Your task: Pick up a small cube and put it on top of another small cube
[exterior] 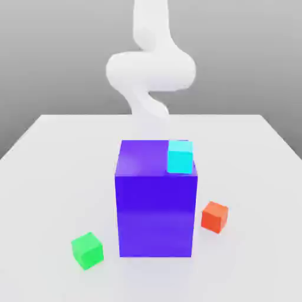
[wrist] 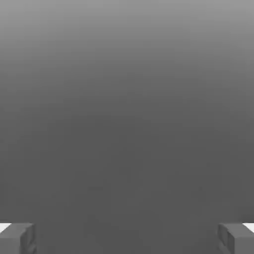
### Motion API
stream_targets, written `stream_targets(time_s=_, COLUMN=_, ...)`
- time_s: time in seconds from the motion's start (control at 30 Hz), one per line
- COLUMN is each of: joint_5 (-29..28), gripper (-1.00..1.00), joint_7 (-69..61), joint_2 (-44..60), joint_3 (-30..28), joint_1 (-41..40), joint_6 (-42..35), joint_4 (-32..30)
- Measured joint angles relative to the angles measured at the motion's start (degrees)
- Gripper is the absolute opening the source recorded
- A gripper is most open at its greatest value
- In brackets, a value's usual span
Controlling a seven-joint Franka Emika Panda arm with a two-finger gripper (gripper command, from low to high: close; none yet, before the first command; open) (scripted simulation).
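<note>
Small cubes: a little green cube point(exterior: 87, 250) and a little orange-red cube point(exterior: 214, 216) sit on the white counter point(exterior: 53, 177), well apart, one on each side of the tall box.
Cyan cube: a small light-blue cube point(exterior: 180, 157) rests on top of the tall purple-blue box point(exterior: 156, 206), near its edge.
Pincer: the pincer point(wrist: 127, 238) is wide apart and holds nothing.
Arm: the white arm point(exterior: 150, 68) is behind the box.
Risk: reaching down, it may bump the tall box, knocking the light-blue cube off.

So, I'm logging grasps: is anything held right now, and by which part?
Nothing is held: the gripper has its fingers wide apart with nothing between them.
</note>
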Motion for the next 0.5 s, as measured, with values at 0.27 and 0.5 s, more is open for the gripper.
stream_targets(time_s=0.27, joint_5=-1.2, gripper=0.00, joint_7=3.8, joint_2=16.9, joint_3=-2.5, joint_1=-4.7, joint_6=2.7, joint_4=4.2)
stream_targets(time_s=0.5, joint_5=-0.7, gripper=0.00, joint_7=5.9, joint_2=31.5, joint_3=-5.9, joint_1=-8.0, joint_6=5.0, joint_4=7.7)
